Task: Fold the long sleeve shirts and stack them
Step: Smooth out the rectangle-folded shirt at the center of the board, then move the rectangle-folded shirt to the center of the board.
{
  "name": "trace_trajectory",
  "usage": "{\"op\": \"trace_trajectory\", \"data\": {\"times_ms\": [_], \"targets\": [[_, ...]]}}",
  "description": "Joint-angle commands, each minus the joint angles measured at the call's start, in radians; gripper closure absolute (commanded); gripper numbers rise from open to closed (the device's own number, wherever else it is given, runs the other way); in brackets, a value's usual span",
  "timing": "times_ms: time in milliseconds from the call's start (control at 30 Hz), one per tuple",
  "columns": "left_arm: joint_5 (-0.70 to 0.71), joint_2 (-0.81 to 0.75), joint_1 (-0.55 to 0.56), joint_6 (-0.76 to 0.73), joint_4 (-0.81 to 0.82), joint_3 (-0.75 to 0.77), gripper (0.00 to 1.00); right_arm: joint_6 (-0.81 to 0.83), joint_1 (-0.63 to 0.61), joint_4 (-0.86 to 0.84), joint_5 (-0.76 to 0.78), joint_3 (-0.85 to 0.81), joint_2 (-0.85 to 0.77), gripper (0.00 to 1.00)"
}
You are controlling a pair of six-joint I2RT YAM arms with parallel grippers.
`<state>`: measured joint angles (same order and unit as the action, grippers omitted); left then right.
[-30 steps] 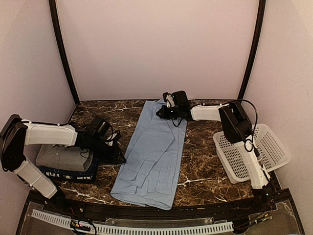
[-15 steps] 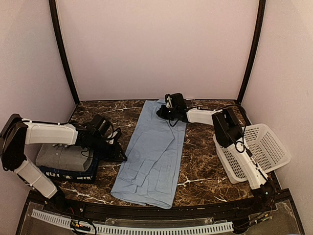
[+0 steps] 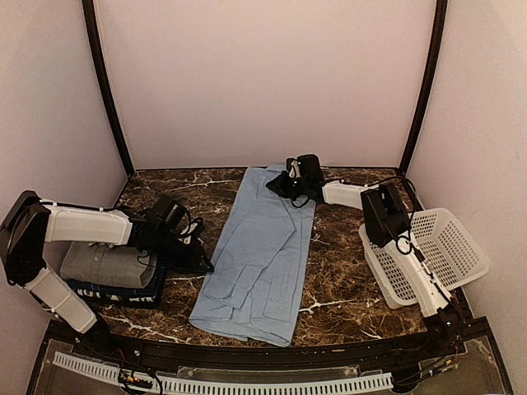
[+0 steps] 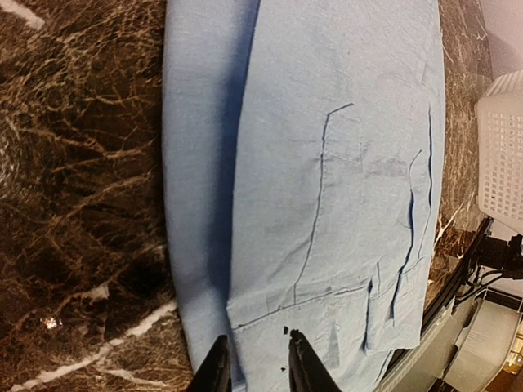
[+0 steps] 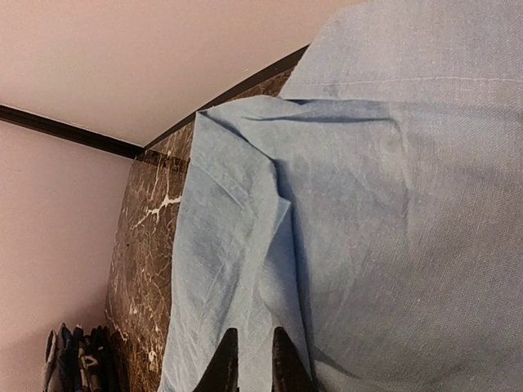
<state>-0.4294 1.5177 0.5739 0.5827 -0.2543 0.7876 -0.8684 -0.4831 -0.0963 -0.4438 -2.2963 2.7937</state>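
Note:
The light blue shirt (image 3: 259, 255) lies as a long folded strip down the middle of the marble table, sleeves folded in. My right gripper (image 3: 284, 183) is at its far end, slightly open and opening on a raised fold of the cloth (image 5: 270, 269); the right gripper (image 5: 252, 363) has cloth between its fingers. My left gripper (image 3: 200, 263) sits low at the shirt's left edge. In the left wrist view the left gripper (image 4: 255, 371) is open over flat cloth (image 4: 351, 163). The grey shirt (image 3: 103, 263) lies folded on the dark navy one (image 3: 115, 294) at the left.
A white lattice basket (image 3: 445, 247) stands at the right edge of the table, beside the right arm; it also shows in the left wrist view (image 4: 502, 155). Dark marble (image 3: 346, 271) lies between shirt and basket. Pink walls close the back and sides.
My right gripper has moved towards the back wall with the shirt's far end, and the whole light blue shirt has slid a little away from the near edge. The left gripper has barely moved.

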Motion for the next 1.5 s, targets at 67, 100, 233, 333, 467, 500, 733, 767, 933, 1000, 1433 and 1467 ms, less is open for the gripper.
{"op": "trace_trajectory", "data": {"times_ms": [67, 100, 233, 333, 467, 500, 733, 767, 933, 1000, 1433, 1467], "targets": [[0.002, -0.079, -0.043, -0.008, 0.013, -0.076, 0.76, 0.085, 0.008, 0.035, -0.051, 0.057, -0.091, 0.84], [0.002, -0.081, -0.044, -0.008, 0.02, -0.088, 0.76, 0.1, 0.007, 0.049, -0.057, 0.062, -0.107, 0.83], [-0.022, -0.079, -0.045, 0.0, 0.049, -0.119, 0.76, 0.169, -0.001, 0.093, -0.055, 0.117, -0.194, 0.81], [-0.04, -0.077, -0.045, 0.014, 0.074, -0.137, 0.75, 0.208, -0.01, 0.113, -0.019, 0.223, -0.28, 0.8], [-0.042, -0.078, -0.043, 0.018, 0.083, -0.156, 0.75, 0.259, -0.034, 0.154, 0.013, 0.331, -0.385, 0.8], [-0.047, -0.079, -0.043, 0.02, 0.09, -0.163, 0.75, 0.274, -0.042, 0.161, 0.021, 0.364, -0.41, 0.8], [-0.054, -0.08, 0.001, 0.058, 0.127, -0.198, 0.76, 0.324, -0.111, 0.123, 0.075, 0.667, -0.618, 0.82], [-0.052, -0.08, 0.015, 0.071, 0.131, -0.201, 0.76, 0.326, -0.122, 0.119, 0.081, 0.706, -0.644, 0.83], [-0.044, -0.077, 0.068, 0.123, 0.174, -0.229, 0.78, 0.332, -0.159, 0.101, 0.107, 0.896, -0.737, 0.86], [-0.041, -0.074, 0.09, 0.148, 0.193, -0.239, 0.79, 0.333, -0.163, 0.101, 0.125, 0.944, -0.753, 0.86], [0.015, -0.078, 0.167, 0.235, 0.217, -0.216, 0.8, 0.358, -0.094, 0.141, 0.163, 0.821, -0.573, 0.88], [0.027, -0.095, 0.167, 0.235, 0.2, -0.216, 0.8, 0.358, -0.089, 0.144, 0.162, 0.802, -0.554, 0.88]]}}
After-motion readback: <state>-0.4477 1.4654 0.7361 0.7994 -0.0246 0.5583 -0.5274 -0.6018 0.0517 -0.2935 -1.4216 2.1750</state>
